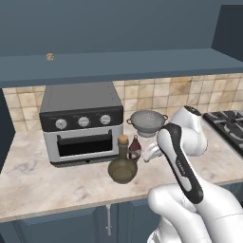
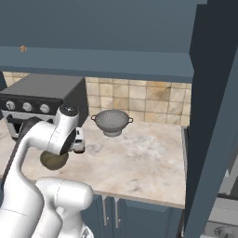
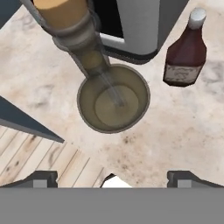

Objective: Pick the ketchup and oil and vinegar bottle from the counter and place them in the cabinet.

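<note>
The fingers (image 3: 46, 178) stand wide apart with nothing between them, released, at the bottom of the hand view and looking down beside the oil and vinegar bottle (image 3: 107, 89). The gripper (image 3: 113, 180) is off to the right of that flask and does not touch it.

The flask stands upright on the table (image 1: 57, 182), near the middle of its depth and just in front of the toaster oven (image 1: 81, 121), its cork stopper (image 1: 123, 139) topping the thin neck. The ketchup (image 1: 135, 147) stands upright just beside it, slightly nearer the backsplash. A metal colander (image 1: 148, 122) sits further back by the wall.

The cabinet (image 1: 118, 64) above shows its long blue shelf with one small brown item (image 1: 50, 57) toward its left end.

As I judge it, nothing is placed yet: both bottles remain on the table, and the flask looks to be the first to be grasped.
</note>
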Motion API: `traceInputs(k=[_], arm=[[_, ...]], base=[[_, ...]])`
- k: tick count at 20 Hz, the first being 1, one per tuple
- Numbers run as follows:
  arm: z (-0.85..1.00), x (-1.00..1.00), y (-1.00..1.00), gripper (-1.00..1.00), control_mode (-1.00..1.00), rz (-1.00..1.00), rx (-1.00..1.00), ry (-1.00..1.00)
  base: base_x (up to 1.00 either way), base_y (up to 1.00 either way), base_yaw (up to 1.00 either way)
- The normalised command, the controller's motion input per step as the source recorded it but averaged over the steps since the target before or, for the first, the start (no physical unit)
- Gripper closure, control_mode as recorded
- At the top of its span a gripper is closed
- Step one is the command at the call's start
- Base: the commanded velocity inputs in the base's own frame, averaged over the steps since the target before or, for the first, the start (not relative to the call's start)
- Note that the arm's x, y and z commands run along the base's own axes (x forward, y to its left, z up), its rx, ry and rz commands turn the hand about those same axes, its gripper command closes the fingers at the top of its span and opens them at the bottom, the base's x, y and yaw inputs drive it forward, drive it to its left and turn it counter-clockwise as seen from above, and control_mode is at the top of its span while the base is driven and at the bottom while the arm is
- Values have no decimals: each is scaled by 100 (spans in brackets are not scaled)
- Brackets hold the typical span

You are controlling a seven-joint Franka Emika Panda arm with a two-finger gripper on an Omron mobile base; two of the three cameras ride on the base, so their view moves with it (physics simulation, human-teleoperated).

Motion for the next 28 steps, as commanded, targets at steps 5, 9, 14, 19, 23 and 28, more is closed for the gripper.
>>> traceInputs(k=[5, 9, 14, 19, 23, 28], arm=[[-16, 25, 27, -100, -100, 0, 1, 0], [-3, 27, 25, -100, -100, 0, 0, 0], [-3, 29, 33, -100, -100, -2, 0, 0], [-1, 30, 28, -100, -100, -1, 0, -8], [-15, 20, 16, -100, -100, 0, 1, -7], [-18, 8, 2, -100, -100, 1, 5, -7]], base=[[0, 0, 0], [0, 0, 0], [0, 0, 0], [0, 0, 0], [0, 0, 0], [0, 0, 0]])
